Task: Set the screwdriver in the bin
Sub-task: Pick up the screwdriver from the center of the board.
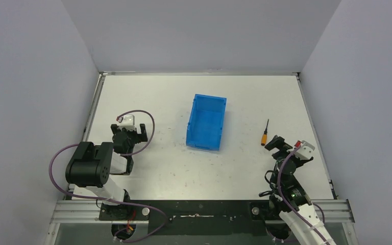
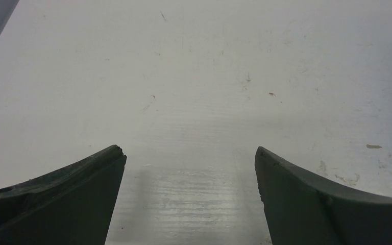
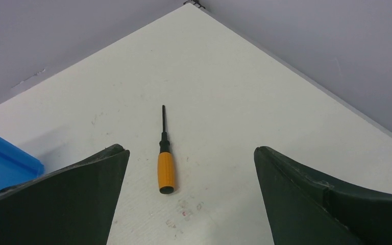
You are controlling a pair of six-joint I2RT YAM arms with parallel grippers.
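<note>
- Nearest: a metal rail [image 1: 337, 208] ran along the front edge of the white table [image 1: 163, 171], w/ both arm bases bolted on it. The L arm [image 1: 89, 171] was folded over the table's L side.
- L gripper [image 2: 189, 153]: jaws spread wide, nothing btwn them. Its wrist view showed only scuffed white tabletop under the dark fingers [image 2: 71, 199]. From overhead it sat well apart from the bin, to the bin's L.
- R gripper [image 3: 191, 150]: jaws also spread wide and empty. It was low over the table's R side and aimed toward the far R corner.
- Screwdriver [image 3: 166, 170]: lay flat on the table just ahead of the R gripper. It lined up roughly w/ the gap btwn the fingers and touched neither one.
- Its orange handle was at the gripper end, w/ the thin black shaft pointing away toward the back.
- From overhead the screwdriver was R of the bin, apart from it and outside it.
- Bin [image 1: 203, 142]: bright blue, rectangular, open-top and upright, approx. table centre. Its long side ran near-to-far, a bit skewed.
- In the R wrist view only a blue corner of the bin showed, at the L edge.
- Farthest: pale grey walls [image 1: 199, 30] closed off the table on the L, R and back.
</note>
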